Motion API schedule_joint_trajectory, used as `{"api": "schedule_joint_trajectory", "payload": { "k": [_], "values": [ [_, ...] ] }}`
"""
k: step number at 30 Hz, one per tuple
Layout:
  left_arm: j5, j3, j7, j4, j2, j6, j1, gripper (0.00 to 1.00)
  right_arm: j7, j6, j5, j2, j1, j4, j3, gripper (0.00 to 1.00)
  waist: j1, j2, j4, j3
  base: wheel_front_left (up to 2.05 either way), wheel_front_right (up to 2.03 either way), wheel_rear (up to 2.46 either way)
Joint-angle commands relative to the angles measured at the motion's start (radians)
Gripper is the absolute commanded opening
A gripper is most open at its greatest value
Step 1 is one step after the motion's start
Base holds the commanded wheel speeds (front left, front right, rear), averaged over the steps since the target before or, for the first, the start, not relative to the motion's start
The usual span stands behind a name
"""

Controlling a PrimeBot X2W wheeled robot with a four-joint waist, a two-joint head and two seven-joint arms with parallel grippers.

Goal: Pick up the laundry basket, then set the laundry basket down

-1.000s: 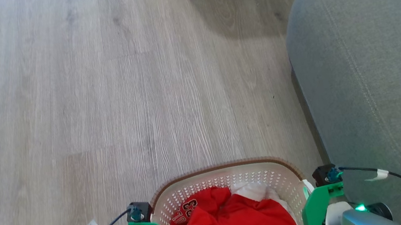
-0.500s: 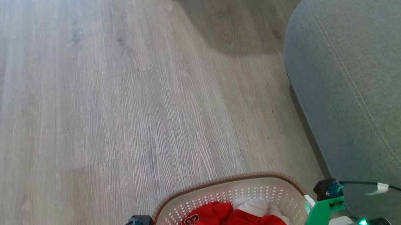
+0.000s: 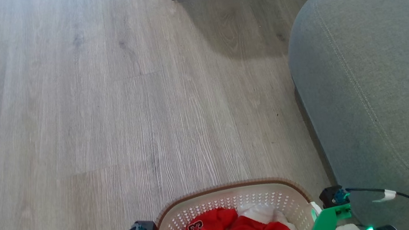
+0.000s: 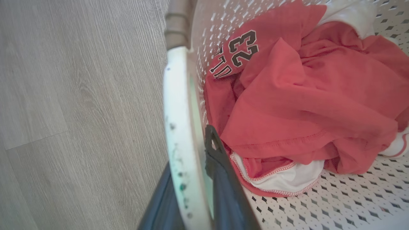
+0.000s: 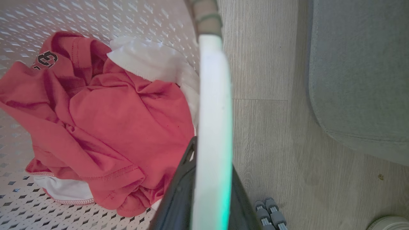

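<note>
- The left gripper is clamped on the left handle of the laundry basket. One dark finger sits inside the perforated wall and the other outside, with the white bar pinched between them.
- The right gripper mirrors this on the right handle, its fingers closed either side of the bar.
- The basket therefore lies directly between the two grippers, low and close against the robot's front, and neither arm is nearer than the other. Its long axis runs handle to handle, across the robot, and the far curve of the brown rim points forward.
- Inside, a red garment is heaped over a white cloth, and the load looks roughly central.
- Further out, open wood floor lies ahead and to the left, while a grey sofa stands near the right handle.
- I cannot tell whether the base touches the floor.
- Setting the basket down probably calls for both arms to lower evenly, keeping the handle line level and away from the sofa.
</note>
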Motion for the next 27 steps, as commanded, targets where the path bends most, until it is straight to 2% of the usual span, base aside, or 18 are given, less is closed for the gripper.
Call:
{"api": "schedule_joint_trajectory", "payload": {
  "k": [1, 21, 27],
  "values": [
    [-0.003, 0.006, -0.009, 0.008, 0.032, 0.001, -0.024, 0.00, -0.025, -0.002, 0.007, -0.008, -0.034, -0.008, 0.016, 0.00, 0.0001, 0.0000, -0.001, 0.000, 0.00, 0.00, 0.00],
    [-0.014, -0.004, -0.010, 0.012, 0.032, 0.003, -0.036, 0.00, -0.044, -0.002, 0.059, -0.008, -0.067, 0.004, 0.076, 0.00, 0.0001, 0.0000, -0.006, 0.018, 0.00, 0.00, 0.00],
    [-0.002, -0.016, -0.017, 0.013, 0.041, 0.005, -0.073, 0.00, -0.054, -0.002, 0.069, -0.008, -0.109, 0.007, 0.088, 0.00, 0.0001, 0.0000, -0.012, 0.065, 0.00, 0.00, 0.00]
  ]
}}
